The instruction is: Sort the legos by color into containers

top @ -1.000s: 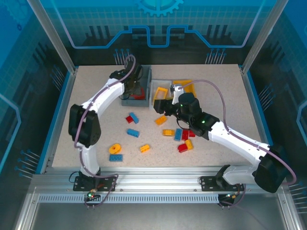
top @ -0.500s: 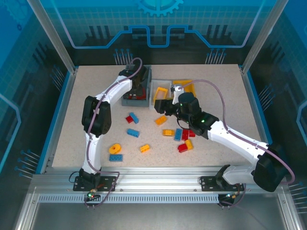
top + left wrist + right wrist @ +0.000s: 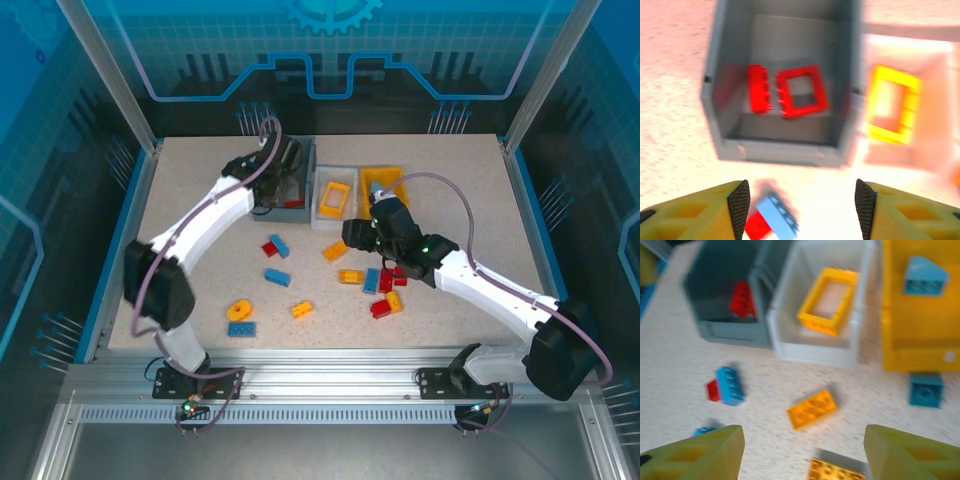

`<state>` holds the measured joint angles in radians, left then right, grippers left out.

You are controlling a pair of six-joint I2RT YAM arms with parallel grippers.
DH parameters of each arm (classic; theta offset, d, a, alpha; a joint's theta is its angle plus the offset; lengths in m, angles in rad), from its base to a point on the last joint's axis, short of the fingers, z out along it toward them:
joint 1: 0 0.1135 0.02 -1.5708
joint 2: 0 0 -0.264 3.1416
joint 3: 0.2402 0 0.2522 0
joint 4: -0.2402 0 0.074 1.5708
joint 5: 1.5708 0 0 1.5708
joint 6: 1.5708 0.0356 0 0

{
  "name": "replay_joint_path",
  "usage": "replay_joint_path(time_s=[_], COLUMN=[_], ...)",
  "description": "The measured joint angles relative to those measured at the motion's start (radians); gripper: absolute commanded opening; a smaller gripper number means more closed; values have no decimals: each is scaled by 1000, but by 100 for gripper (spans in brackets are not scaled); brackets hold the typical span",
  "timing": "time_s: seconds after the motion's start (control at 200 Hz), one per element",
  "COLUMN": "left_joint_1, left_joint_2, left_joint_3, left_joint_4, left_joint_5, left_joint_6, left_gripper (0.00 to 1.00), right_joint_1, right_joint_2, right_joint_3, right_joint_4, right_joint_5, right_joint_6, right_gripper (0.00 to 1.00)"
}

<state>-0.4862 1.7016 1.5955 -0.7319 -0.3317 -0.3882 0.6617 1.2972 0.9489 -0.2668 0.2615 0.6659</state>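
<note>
- Legos (image 3: 350,276) in red, orange and blue lie scattered across the middle of the table (image 3: 450,180), on the near side of three bins lined up at the far edge: grey bin (image 3: 290,212) left, white bin (image 3: 338,176) centre, yellow bin (image 3: 392,178) right.
- Left gripper (image 3: 802,202) hangs by the grey bin, jaws wide apart and empty. Right gripper (image 3: 803,440) hovers on the near side of the white bin with an orange brick (image 3: 811,410) just ahead of it, jaws likewise spread and holding nothing.
- The pieces look light, hard and smooth — likely to skid or twist if pinched on a corner. The flat side walls offer the surest hold, and an open frame is best taken by one rail.
- The left wrist camera looks straight into the grey bin at a red brick (image 3: 759,89) and a red frame (image 3: 801,91), which the arm crowds from overhead. The right wrist camera brings up a yellow frame (image 3: 827,301) in the white bin and a blue wedge (image 3: 924,275) in the yellow bin — the overhead view maps the whole scatter.
</note>
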Motion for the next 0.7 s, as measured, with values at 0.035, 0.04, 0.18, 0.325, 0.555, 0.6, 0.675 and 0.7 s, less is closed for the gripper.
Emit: replay_joint_path(time_s=[0.035,0.04,0.18,0.325,0.555,0.6,0.675,0.7], left_joint_1=[-45,-51,-241,-401,-586,-592,-593,-593], left_joint_2=[-61,-68,-237,-320,-419,-430,-444,-448], left_joint_3=[-53,-59,-304,-571,-775,-782,-783,-783], left_joint_4=[36,40,218,404,613,636,663,670], left_joint_5=[19,23,94,85,-12,-24,-45,-51], left_joint_6=[-10,-12,-101,-208,-300,-312,-321,-321], left_gripper=[62,62,62,64,65,65,66,66], right_joint_1=[-29,-32,-154,-192,-244,-251,-257,-261], right_joint_2=[17,19,166,284,419,457,500,502], right_joint_3=[3,4,23,10,33,49,72,78], right_joint_4=[-33,-37,-111,-105,-42,-36,-35,-40], right_joint_5=[-5,-5,-23,-59,-98,-105,-97,-97], right_joint_6=[-2,-3,-57,-142,-208,-211,-216,-219], right_gripper=[69,69,74,75,69,67,62,61])
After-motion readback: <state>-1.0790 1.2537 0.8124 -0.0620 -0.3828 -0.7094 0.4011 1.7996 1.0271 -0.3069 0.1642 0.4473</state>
